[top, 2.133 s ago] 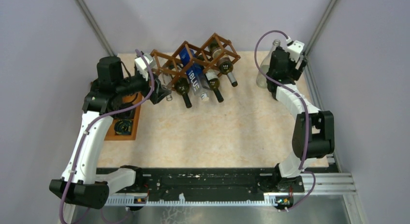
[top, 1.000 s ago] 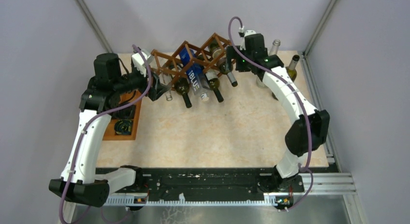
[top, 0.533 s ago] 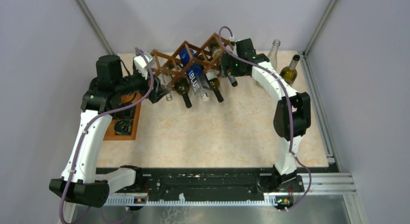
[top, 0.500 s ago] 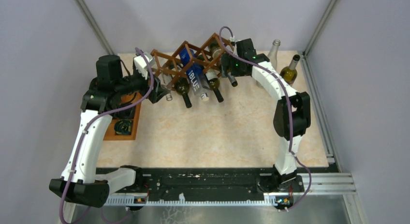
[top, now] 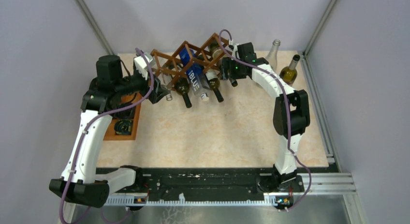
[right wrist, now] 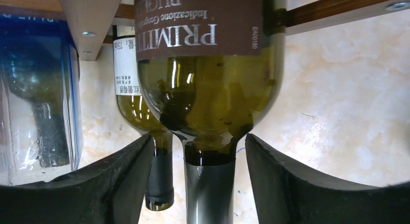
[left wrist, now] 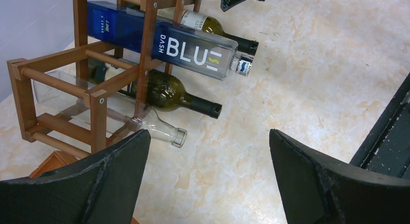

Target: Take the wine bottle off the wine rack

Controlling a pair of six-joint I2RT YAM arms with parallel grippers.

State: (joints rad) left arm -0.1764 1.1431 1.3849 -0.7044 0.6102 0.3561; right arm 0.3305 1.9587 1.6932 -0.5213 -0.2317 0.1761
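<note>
The wine rack [top: 170,62], a reddish-brown stick lattice, stands at the back of the table and holds several bottles lying down. My right gripper [top: 228,71] is at its right end. In the right wrist view it [right wrist: 199,137] is open, with its fingers on either side of the neck of a green wine bottle [right wrist: 212,98] with a brown label, and a gap shows on each side. My left gripper [top: 159,94] is open and empty at the rack's left end [left wrist: 96,112], just short of a clear bottle [left wrist: 154,129].
A blue bottle [left wrist: 193,47] and a dark green bottle [left wrist: 169,93] lie in the rack's middle cells. A clear bottle [top: 273,51] and a green bottle [top: 290,71] stand at the back right corner. An orange-brown tray [top: 126,125] lies at the left under my left arm.
My right arm has swung from the back right corner to the rack's right end, and a green bottle now stands there. My left arm has not moved.
</note>
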